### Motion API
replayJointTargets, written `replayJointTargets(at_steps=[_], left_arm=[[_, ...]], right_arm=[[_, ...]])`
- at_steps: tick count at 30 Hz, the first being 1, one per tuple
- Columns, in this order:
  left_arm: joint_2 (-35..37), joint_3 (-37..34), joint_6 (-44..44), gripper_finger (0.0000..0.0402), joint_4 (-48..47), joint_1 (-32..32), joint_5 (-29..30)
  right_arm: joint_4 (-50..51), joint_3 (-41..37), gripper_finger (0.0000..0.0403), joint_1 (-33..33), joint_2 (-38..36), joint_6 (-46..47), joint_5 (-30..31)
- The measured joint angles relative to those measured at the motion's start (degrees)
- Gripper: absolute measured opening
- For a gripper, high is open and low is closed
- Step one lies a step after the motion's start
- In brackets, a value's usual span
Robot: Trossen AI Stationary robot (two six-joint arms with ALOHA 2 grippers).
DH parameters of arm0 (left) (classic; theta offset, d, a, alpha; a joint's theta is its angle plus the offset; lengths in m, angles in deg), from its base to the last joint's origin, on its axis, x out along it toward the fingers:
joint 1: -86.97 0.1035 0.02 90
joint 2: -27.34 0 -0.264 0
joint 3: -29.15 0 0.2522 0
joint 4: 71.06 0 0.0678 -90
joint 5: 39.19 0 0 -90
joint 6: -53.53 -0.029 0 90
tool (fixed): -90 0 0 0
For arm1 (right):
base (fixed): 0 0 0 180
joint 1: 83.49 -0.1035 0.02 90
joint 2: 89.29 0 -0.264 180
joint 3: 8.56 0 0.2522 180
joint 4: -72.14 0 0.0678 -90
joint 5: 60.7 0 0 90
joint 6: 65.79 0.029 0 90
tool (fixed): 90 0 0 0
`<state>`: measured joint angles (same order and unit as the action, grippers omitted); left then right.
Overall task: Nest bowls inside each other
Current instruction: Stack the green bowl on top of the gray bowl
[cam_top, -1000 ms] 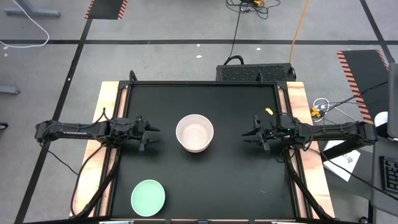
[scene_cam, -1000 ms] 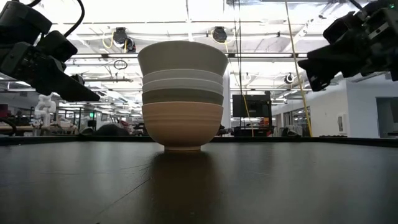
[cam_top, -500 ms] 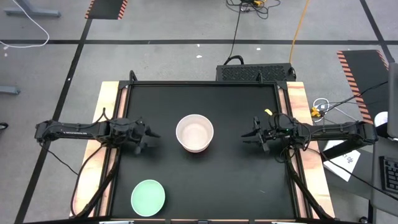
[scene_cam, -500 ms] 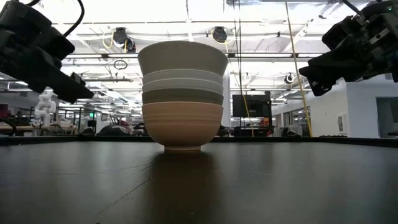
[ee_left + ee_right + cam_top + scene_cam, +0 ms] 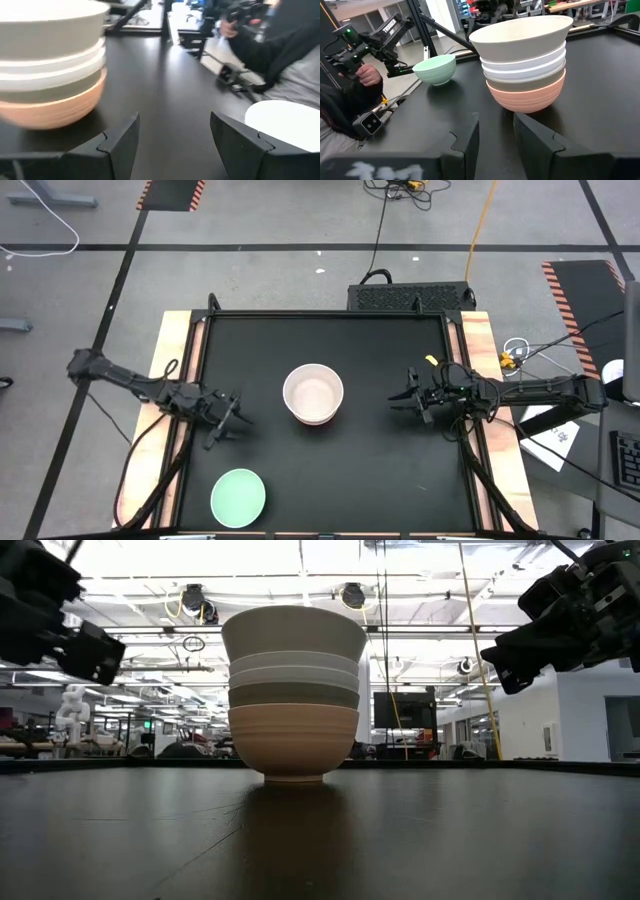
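Note:
Several bowls stand nested in one stack at the middle of the black table. A salmon-orange bowl is lowest, resting on its foot, and a beige-grey one is on top. A mint green bowl sits alone near the table's front left. My left gripper hovers open left of the stack, slanted toward the near edge, with nothing between its fingers. My right gripper hovers right of the stack, pointing at it, its fingers a narrow gap apart and empty.
Bare black table lies all round the stack, framed by wooden side strips. A black box and cables lie on the floor beyond the far edge. A person's hand and dark sleeve show beyond the table's near edge.
My left arm has swung about, carrying its gripper toward the table's near edge and turning it away from the stack toward the near right. Its fingers stay open. The bowls have kept their places.

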<state>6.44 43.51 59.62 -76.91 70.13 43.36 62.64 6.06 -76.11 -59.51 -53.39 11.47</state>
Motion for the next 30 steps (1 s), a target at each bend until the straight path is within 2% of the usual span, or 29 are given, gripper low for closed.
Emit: replayJointTargets(at_steps=[8,14,18,24,30], left_arm=[[-4.88,0.0,0.19,0.0246,5.23,-10.52,6.17],[-8.14,0.05,6.15,0.0246,8.64,-14.07,8.46],[-9.84,2.17,12.2,0.0246,6.0,-15.43,11.6],[-14.39,10.26,14.49,0.0247,0.15,-18.78,11.38],[-21.93,23.43,22.96,0.0272,-17.79,-22.53,13.81]], right_arm=[[0.0,0.0,0.0114,0.0,0.0,0.0,0.0],[0.0,-0.02,0.0114,0.0,0.0,0.22,0.0],[0.0,-0.02,0.0114,0.0,0.0,0.39,-0.02],[0.0,-0.02,0.0114,0.0,0.02,0.39,-0.02],[0.09,-0.02,0.0114,0.0,0.02,0.42,-0.02]])
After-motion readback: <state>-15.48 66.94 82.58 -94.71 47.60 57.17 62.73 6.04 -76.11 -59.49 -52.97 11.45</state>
